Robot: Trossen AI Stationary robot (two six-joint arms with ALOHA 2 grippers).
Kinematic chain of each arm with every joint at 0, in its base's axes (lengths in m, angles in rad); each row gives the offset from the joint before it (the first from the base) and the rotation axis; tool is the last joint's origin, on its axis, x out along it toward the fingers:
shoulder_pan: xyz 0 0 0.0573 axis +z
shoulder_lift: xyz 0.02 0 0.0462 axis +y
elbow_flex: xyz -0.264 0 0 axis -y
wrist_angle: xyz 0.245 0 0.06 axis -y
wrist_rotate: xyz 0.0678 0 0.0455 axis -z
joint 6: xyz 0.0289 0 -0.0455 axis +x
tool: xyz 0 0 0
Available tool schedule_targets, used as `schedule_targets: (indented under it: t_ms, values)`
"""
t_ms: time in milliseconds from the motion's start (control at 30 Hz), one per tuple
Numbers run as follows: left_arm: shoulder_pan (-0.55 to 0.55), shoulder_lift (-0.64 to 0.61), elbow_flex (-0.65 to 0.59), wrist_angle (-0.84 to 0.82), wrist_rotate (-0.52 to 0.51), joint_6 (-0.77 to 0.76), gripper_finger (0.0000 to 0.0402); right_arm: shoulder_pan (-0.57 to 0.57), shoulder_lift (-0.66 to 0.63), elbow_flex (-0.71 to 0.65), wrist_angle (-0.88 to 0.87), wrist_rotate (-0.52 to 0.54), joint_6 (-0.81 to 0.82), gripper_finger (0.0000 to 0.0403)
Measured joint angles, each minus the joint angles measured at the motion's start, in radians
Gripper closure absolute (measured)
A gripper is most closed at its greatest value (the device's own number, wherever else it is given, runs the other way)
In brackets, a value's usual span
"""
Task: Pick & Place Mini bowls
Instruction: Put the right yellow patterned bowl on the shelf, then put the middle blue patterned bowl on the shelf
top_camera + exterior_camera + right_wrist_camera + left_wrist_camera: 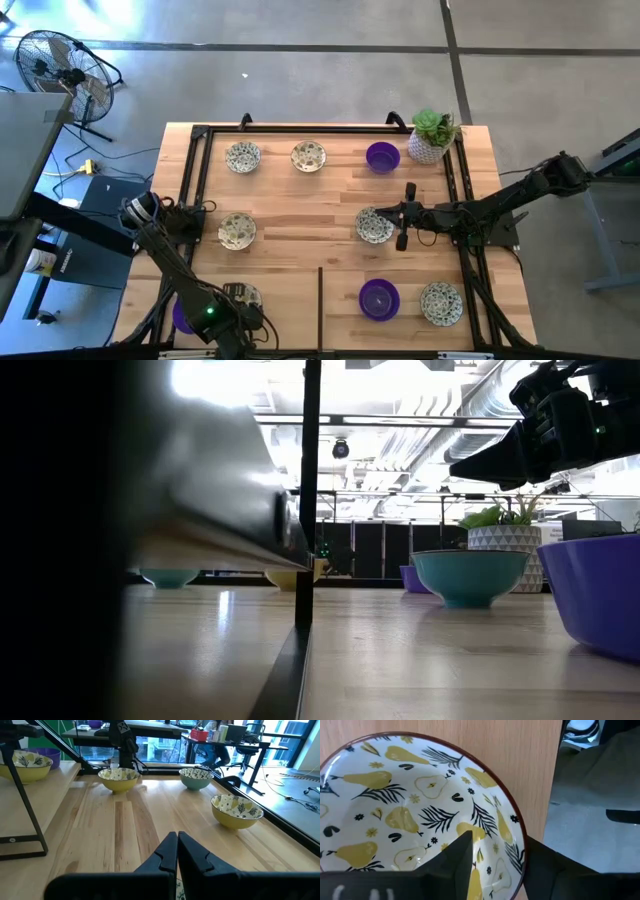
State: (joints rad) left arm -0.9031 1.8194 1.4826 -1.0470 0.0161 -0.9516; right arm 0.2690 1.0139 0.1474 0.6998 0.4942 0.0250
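Several mini bowls stand on their bases on the wooden table: pear-patterned ones (243,157) (308,156) (237,231) (375,225) (441,303) and purple ones (382,157) (379,299). Another purple bowl (183,315) is half hidden under the left arm. My left gripper (498,840) is at the near left, part open over a patterned bowl (410,810) (240,297). My right gripper (177,842) (400,215) is shut and hovers above the table beside the centre-right patterned bowl, touching nothing. My left gripper is open at the patterned bowl's rim (520,850). One finger (462,855) is inside the bowl and the other finger (545,865) is outside its wall. In the low view a purple bowl (200,490) is large at the right, resting on the table.
A white pot with a green plant (432,137) stands at the far right corner. A black frame (200,135) runs around the table top, and a black strip (320,300) crosses the near middle. Bare wood lies in the table's middle.
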Motion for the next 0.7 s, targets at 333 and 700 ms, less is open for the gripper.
schedule_targets:
  t_ms: [333, 700]
  values:
    - [0.0, 0.0, 0.0, -0.003, 0.012, -0.028, 0.0213, 0.0, 0.0, 0.0, -0.005, 0.0, 0.0, 0.0401]
    - [0.0, -0.001, 0.034, -0.062, 0.07, -0.034, 0.0211, 0.0, 0.0, 0.0, -0.008, 0.0, -0.001, 0.0402]
